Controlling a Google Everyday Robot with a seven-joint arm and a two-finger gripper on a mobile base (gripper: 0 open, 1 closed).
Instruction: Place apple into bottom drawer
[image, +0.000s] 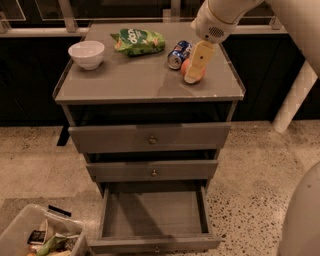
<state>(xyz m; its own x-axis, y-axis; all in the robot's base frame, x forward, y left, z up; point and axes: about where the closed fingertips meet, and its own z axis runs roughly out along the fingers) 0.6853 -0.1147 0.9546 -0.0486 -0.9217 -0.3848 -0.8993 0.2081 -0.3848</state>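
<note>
The red-orange apple sits on the cabinet top at the right front, next to a blue soda can. My gripper hangs down from the white arm at the upper right and is right at the apple, covering most of it. The bottom drawer is pulled out, and its grey inside holds nothing. The two upper drawers are nearly shut.
A white bowl and a green chip bag lie on the cabinet top to the left. A clear bin of odds and ends stands on the floor at the lower left. A white post stands to the right.
</note>
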